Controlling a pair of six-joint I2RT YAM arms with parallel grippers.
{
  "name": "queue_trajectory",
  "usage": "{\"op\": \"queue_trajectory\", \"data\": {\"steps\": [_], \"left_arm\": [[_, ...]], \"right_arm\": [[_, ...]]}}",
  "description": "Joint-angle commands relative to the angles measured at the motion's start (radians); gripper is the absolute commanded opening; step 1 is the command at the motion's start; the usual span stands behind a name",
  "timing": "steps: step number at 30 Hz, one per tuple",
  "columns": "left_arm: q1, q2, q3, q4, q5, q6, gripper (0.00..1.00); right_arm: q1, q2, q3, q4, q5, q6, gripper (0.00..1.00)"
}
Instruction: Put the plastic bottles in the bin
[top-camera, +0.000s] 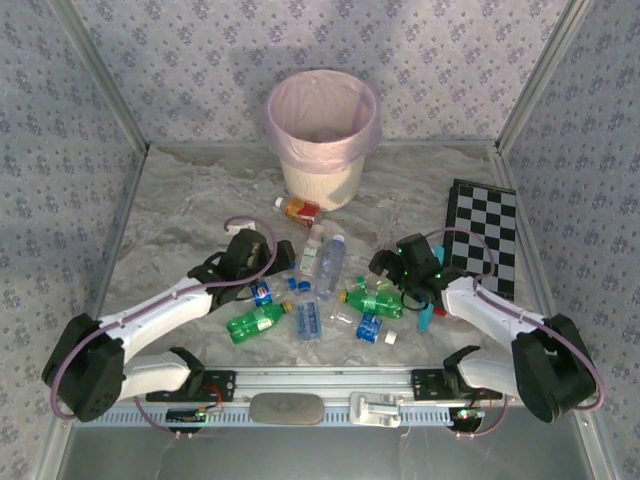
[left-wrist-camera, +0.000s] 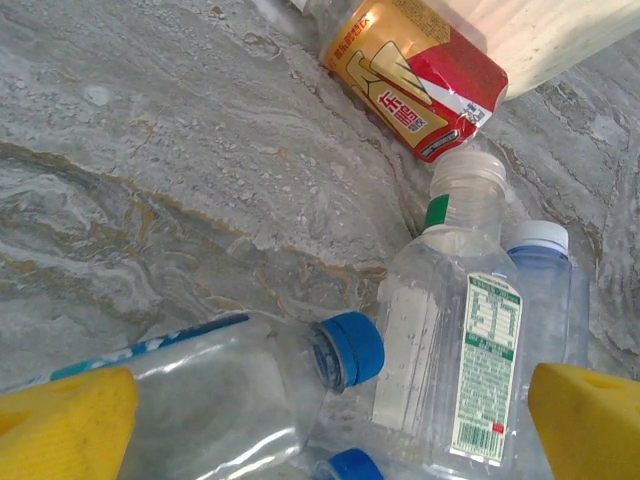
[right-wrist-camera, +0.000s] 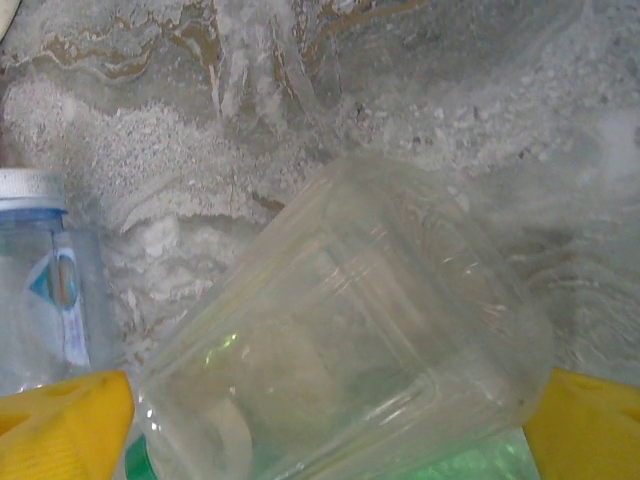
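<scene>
Top view: the bin (top-camera: 322, 188) stands upright at the far middle of the table (top-camera: 170, 210). The plastic bottles (top-camera: 328, 266) lie scattered on the table in front of it, between the two arms. One orange-red-labelled bottle (left-wrist-camera: 420, 75) lies just beside the bin's base. The left gripper (top-camera: 268, 252) hangs over a blue-capped bottle (left-wrist-camera: 250, 380) and a clear bottle (left-wrist-camera: 450, 360), its yellow fingers (left-wrist-camera: 65, 425) spread wide and holding nothing. The right gripper (top-camera: 392, 266) has its fingers (right-wrist-camera: 590, 425) equally wide, with a clear bottle (right-wrist-camera: 350, 340) lying between them; contact cannot be told.
</scene>
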Motion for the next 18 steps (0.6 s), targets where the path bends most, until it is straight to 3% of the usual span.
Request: {"op": "queue_trajectory", "data": {"steps": [1, 18], "left_arm": [[-0.010, 0.031, 0.080, 0.022, 0.003, 0.033, 1.00], [-0.010, -0.063, 0.004, -0.012, -0.051, 0.017, 1.00]], "right_arm": [[-0.017, 0.053, 0.040, 0.065, 0.022, 0.001, 1.00], [-0.022, 0.371, 0.199, 0.144, -0.008, -0.048, 1.00]]}}
